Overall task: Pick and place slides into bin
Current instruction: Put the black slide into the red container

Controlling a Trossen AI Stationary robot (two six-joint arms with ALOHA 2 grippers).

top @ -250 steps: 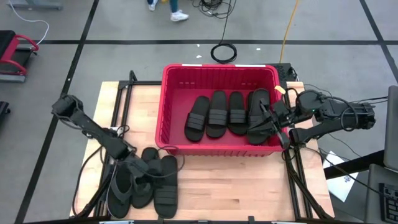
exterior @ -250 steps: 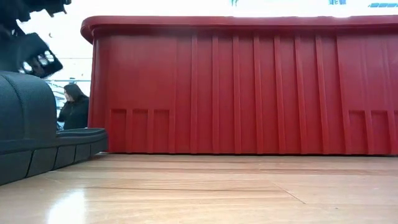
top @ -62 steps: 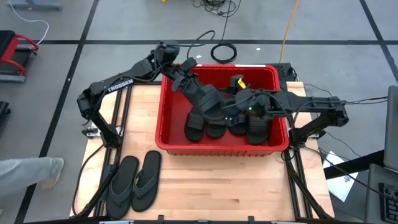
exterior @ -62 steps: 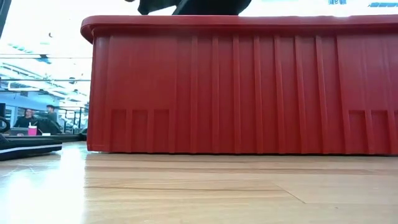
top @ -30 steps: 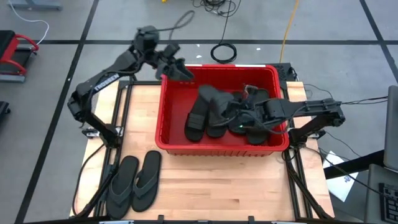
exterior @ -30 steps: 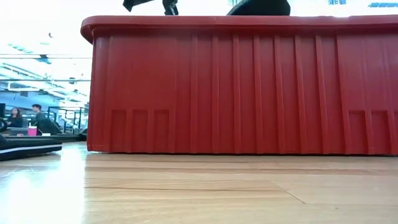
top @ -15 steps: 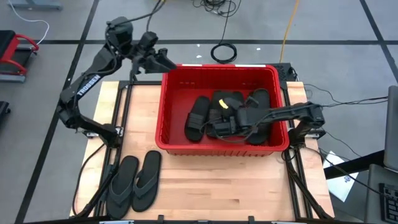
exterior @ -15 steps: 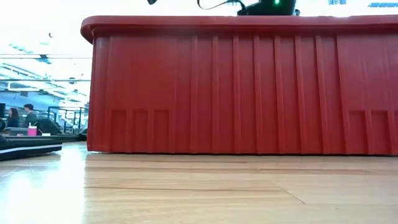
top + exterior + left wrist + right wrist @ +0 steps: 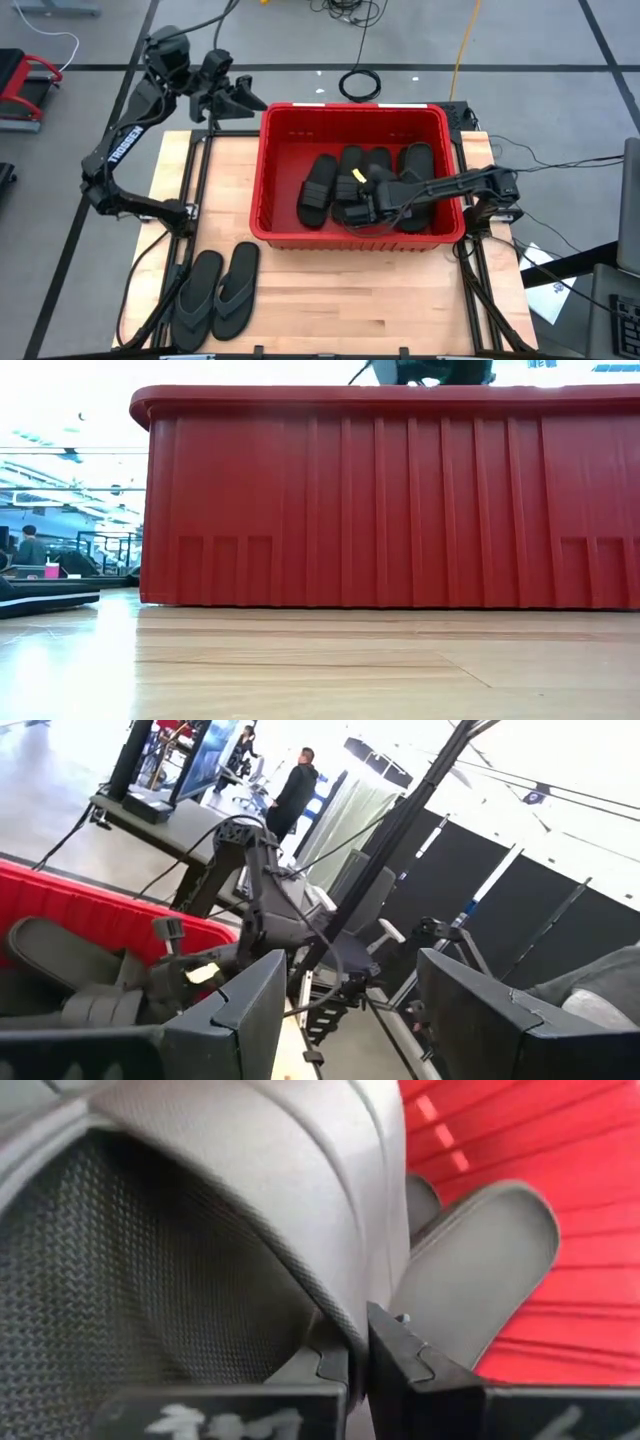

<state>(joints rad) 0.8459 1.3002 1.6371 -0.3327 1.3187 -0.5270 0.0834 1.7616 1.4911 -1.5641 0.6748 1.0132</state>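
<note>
Right tool [image 9: 352, 210] is down inside the red bin [image 9: 275, 130], fingers pressed together against a black slide's strap [image 9: 300, 1170], seemingly nipping its edge; left tool [image 9: 250, 100] hangs about half open beyond the bin's far-left corner; two flip-flops [image 9: 215, 295] lie on the worktop [image 9: 330, 310]

We see two dark, jointed arms; the left arm [image 9: 118, 140] carries white lettering along one link, and black cables loop beside both. The right arm [image 9: 455, 183] bears a yellow tag near its wrist, and its fingers [image 9: 400, 1355] are dark, flat-sided blocks.
</note>
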